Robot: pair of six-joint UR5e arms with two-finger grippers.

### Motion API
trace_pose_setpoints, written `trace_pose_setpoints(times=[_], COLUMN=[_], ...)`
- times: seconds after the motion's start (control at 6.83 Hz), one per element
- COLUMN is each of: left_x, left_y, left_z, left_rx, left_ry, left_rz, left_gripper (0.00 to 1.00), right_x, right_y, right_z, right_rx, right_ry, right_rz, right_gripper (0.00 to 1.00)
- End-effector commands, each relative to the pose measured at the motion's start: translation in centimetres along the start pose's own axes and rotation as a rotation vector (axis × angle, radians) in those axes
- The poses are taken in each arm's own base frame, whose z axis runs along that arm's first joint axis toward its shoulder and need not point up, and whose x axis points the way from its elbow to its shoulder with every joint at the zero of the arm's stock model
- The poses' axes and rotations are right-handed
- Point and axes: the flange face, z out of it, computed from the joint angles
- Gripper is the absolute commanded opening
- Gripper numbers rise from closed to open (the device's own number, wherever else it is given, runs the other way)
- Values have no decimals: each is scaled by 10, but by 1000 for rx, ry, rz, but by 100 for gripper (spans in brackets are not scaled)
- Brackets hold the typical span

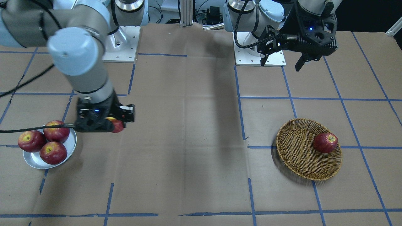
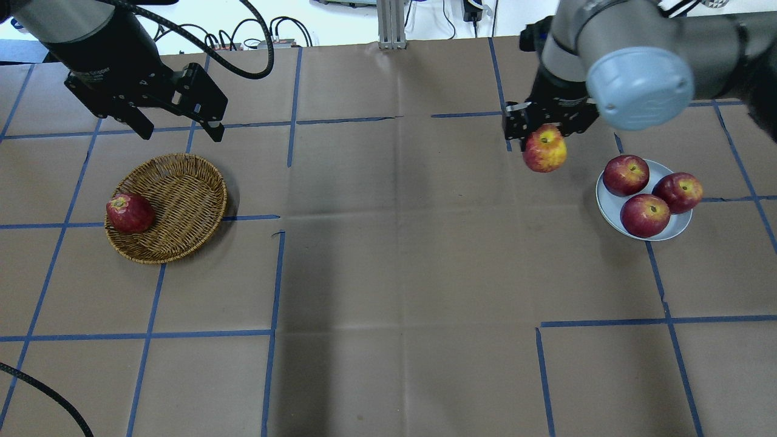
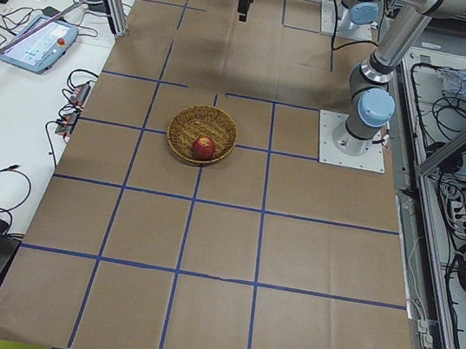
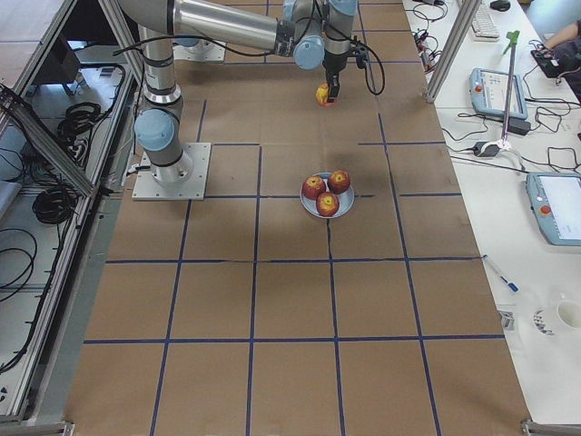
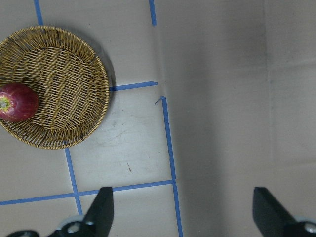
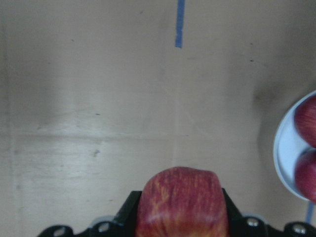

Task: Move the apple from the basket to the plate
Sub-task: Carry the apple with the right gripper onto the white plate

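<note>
close under the right wrist camera, the apple (image 6: 180, 202) fills the bottom of the view, clamped between the two fingers of the right tool (image 2: 546, 126), which press on its flanks. it is held above the bare tabletop (image 2: 388, 273), clear of the paper, its yellow stem-pit patch turned upward in the overhead view. just to its right lies the plate (image 2: 607, 200), carrying three darker apples (image 2: 645, 215) bunched together; the held apple is near the plate's rim but not yet over it. far off at the left end of the tabletop sits the basket (image 2: 182, 200), with one deep-red apple (image 2: 129, 213) against its left wall. the left tool (image 2: 179, 130) hangs beyond the basket, fingers wide apart, nothing between them.

by my reading the pick and most of the carry are done: the apple is out of the basket and well across. what is left is a short sideways move, a lowering and a release. room on the plate looks tight; the bare strip nearest the held apple seems the likeliest spot.
</note>
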Motion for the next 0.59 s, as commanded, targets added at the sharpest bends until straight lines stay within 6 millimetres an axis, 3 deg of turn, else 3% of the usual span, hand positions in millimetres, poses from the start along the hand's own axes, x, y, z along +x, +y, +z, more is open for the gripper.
trace_pose_setpoints(times=[0.0,0.15,0.44], left_x=[0,0,0], left_y=[0,0,0], left_z=[0,0,1], left_rx=[-3,-3,-6], left_ry=[1,1,1], left_rz=[0,0,0], left_gripper=[99,99,99], right_x=[135,175,220], right_y=[14,28,47], right_z=[-1,18,54], right_rx=[-23,-49,-38], right_ry=[-17,-46,-55], right_rz=[-119,-132,-150], right_gripper=[29,29,27])
